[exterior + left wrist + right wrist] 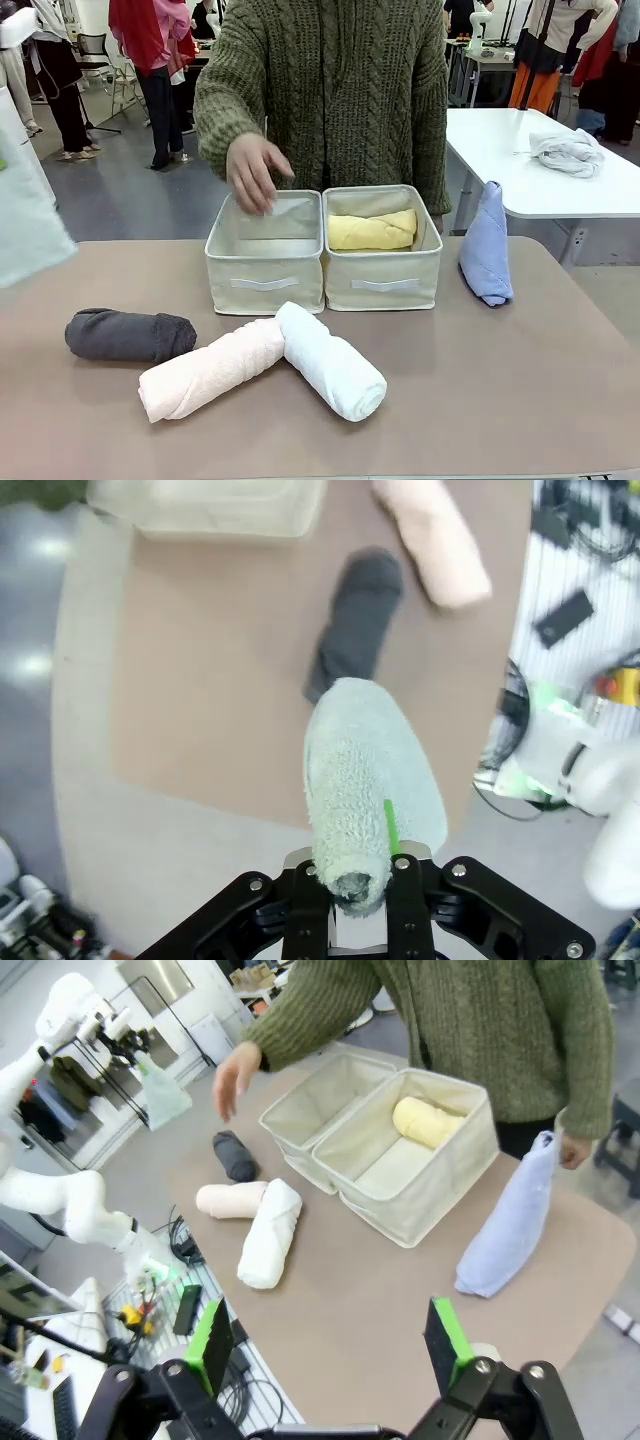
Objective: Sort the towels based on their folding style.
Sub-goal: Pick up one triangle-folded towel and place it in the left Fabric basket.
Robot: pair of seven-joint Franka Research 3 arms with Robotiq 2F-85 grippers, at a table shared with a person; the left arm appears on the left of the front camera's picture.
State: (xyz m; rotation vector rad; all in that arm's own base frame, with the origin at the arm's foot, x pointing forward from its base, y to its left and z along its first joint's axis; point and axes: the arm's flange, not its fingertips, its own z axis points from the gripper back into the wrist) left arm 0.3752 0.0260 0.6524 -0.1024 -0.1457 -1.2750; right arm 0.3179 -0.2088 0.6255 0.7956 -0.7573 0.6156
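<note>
My left gripper point(360, 882) is shut on the pale teal towel point(365, 780), holding it high above the table's left end; the same teal towel point(25, 220) hangs blurred at the left edge. On the table lie three rolls: dark grey point(130, 335), pale pink point(210, 368) and white point(330, 360). The yellow roll point(372, 231) lies in the right bin point(385, 285). Beside that bin stands the periwinkle blue towel point(487, 245), and a person's hand point(572, 1150) is near it. My right gripper point(330, 1345) is open above the table's near right, with nothing between its fingers.
The person's other hand point(255, 172) hovers over the left bin point(265, 285). A white-grey cloth bundle point(567, 150) lies on a white table point(520, 190) behind on the right. Bare tabletop point(520, 390) stretches in front of the blue towel.
</note>
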